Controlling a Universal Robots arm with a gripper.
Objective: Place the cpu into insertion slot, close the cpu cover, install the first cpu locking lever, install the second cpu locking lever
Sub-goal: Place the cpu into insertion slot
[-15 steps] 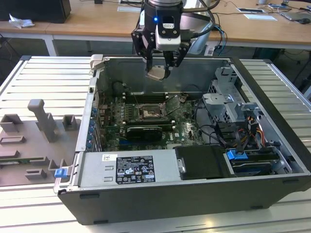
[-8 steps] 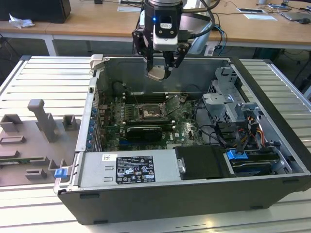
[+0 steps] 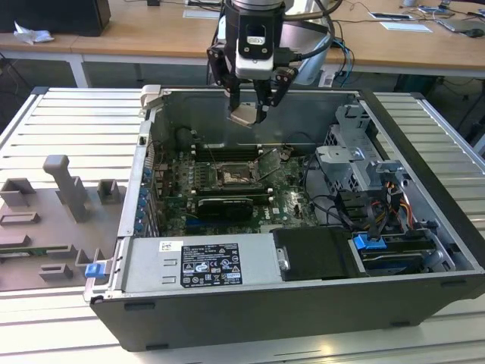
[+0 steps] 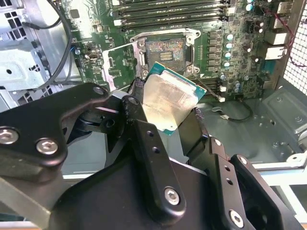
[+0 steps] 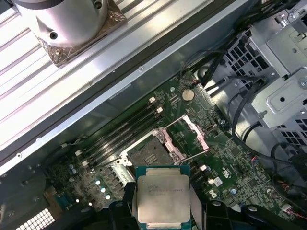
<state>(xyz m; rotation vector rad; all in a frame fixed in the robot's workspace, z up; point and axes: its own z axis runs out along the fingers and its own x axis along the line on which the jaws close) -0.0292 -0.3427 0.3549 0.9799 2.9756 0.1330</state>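
Observation:
My gripper hangs above the open computer case, shut on the cpu, a flat pale silver square with a green rim. In both wrist views the cpu sits between the black fingers, well above the board. The insertion slot lies bare below on the green board, a dark square with a metal rim. Beside the slot, the cpu cover stands swung open on its hinge.
Long memory slots run behind the socket. A black expansion card lies in front of it. A drive cage with cables fills the case on the exterior view's right. Grey fixtures stand on the slatted table on the exterior view's left.

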